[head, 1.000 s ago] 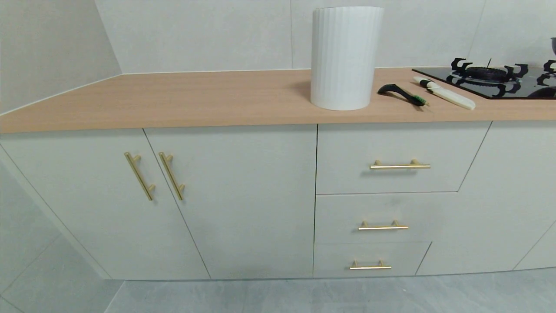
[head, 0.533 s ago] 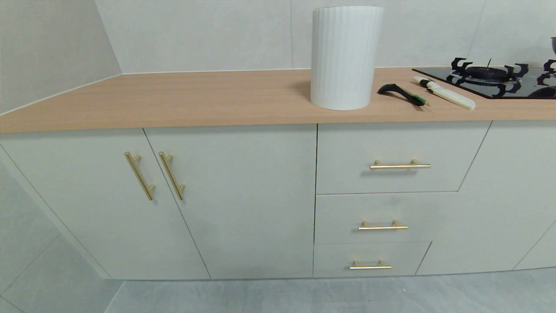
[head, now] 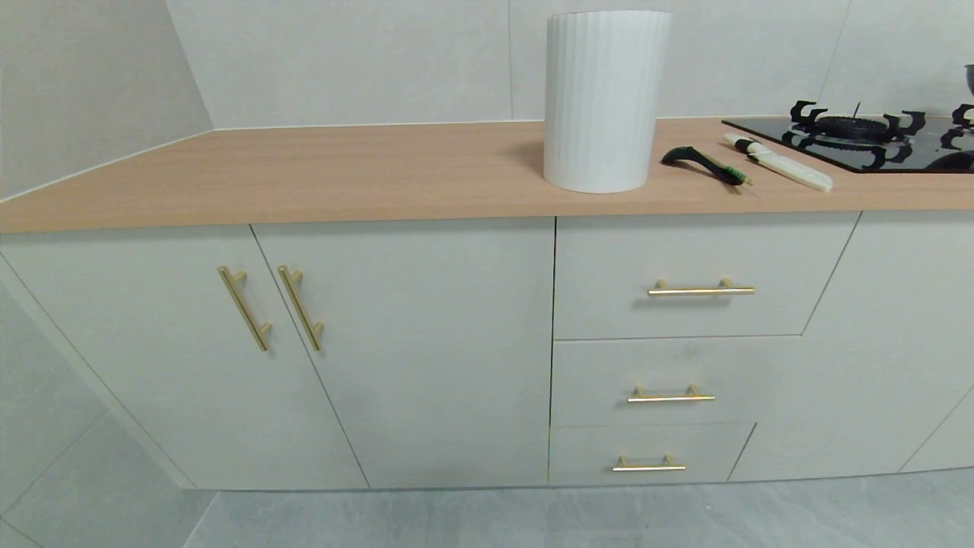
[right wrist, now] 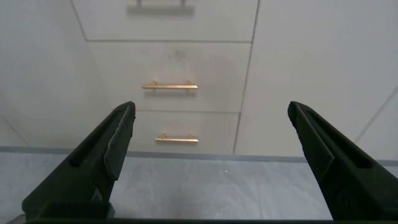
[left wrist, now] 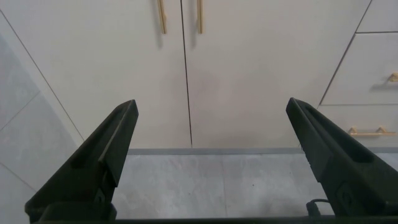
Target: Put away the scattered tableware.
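Soft, even light comes from above, with no hard shadows. The cylinder (head: 606,99) throws a faint shade on the surface (head: 304,171), and each handle (head: 701,289) a pale one below it. The hob (head: 860,148) glass gleams darkly. The jaws show as dark, flat shapes, and beyond them the floor (left wrist: 211,180) has a dull sheen. Cabinet (head: 426,342) lines slant at the head view's edges.

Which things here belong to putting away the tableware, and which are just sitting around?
For the job: black-handled utensil, white utensil; perhaps the ribbed white container or top drawer as storage.
Just there: gas hob, cabinet doors.
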Tool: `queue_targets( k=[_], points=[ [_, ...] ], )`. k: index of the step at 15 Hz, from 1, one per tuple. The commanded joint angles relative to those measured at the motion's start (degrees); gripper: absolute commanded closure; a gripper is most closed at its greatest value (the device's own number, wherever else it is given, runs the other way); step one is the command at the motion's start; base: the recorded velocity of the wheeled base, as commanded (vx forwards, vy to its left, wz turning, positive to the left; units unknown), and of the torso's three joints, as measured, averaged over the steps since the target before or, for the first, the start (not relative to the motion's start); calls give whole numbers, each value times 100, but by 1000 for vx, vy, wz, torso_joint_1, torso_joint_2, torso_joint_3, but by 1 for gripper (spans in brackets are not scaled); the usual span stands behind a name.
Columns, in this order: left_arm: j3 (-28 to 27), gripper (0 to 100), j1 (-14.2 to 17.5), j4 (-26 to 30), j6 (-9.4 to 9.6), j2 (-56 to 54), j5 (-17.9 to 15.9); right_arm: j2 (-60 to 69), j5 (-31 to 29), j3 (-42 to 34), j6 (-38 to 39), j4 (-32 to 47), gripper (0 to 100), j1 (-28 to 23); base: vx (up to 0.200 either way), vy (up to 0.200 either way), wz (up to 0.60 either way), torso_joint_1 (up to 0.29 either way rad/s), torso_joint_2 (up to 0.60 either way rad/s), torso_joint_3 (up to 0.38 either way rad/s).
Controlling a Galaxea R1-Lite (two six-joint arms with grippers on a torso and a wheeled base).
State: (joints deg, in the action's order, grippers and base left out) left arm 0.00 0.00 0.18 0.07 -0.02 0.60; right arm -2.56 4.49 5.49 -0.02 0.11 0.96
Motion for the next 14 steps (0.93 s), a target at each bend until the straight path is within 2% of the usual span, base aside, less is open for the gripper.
queue_targets(
  k=[1,7,9,13,14],
  points=[
    [0,0,0,-1,1,2,2,-1537,360,770,55,-11,0,273,0,0,0,0,0,0],
    [0,0,0,-1,1,2,2,-4112,518,1596,46,-108,0,651,0,0,0,0,0,0],
    [0,0,0,-1,1,2,2,-5228,527,2150,46,-187,0,668,0,0,0,0,0,0],
    [0,0,0,-1,1,2,2,-6723,492,2536,46,-758,0,783,0,0,0,0,0,0],
    [0,0,0,-1,1,2,2,-7505,465,2607,46,-1321,0,791,0,0,0,0,0,0]
  ],
)
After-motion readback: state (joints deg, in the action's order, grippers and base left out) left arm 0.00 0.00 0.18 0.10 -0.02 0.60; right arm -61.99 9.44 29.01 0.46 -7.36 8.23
